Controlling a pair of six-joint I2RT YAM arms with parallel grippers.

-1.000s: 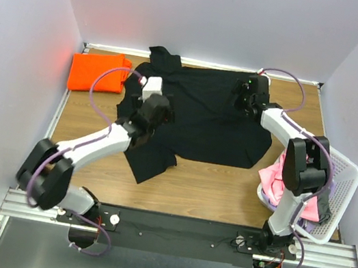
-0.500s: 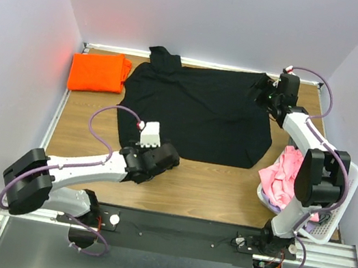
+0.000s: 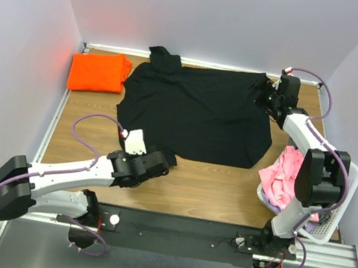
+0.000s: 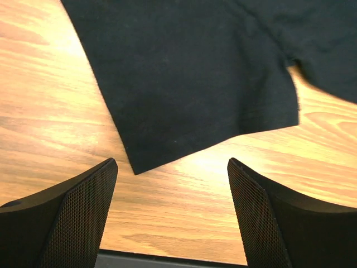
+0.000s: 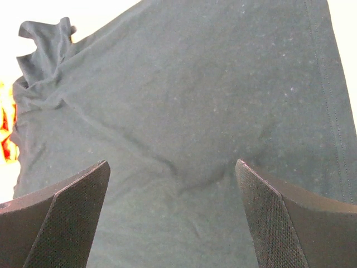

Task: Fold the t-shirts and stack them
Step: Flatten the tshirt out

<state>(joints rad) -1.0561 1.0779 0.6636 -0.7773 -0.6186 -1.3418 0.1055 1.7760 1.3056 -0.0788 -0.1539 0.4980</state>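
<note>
A black t-shirt [image 3: 196, 113] lies spread flat on the wooden table, one sleeve bunched at the far edge. A folded orange t-shirt [image 3: 97, 71] sits at the far left. My left gripper [image 3: 159, 162] is open and empty, just off the shirt's near left corner [image 4: 167, 139], above bare wood. My right gripper [image 3: 263, 97] is open and empty over the shirt's far right part [image 5: 184, 111]. Pink cloth [image 3: 281, 176] lies in the basket at right.
A white mesh basket [image 3: 341, 197] with pink and dark clothes stands at the right edge. White walls close in the table on three sides. A black rail [image 3: 183, 228] with the arm bases runs along the near edge.
My left gripper came down and across toward the shirt's near left corner; the corner still lies flat. My right gripper moved only a little and stayed at the far right.
</note>
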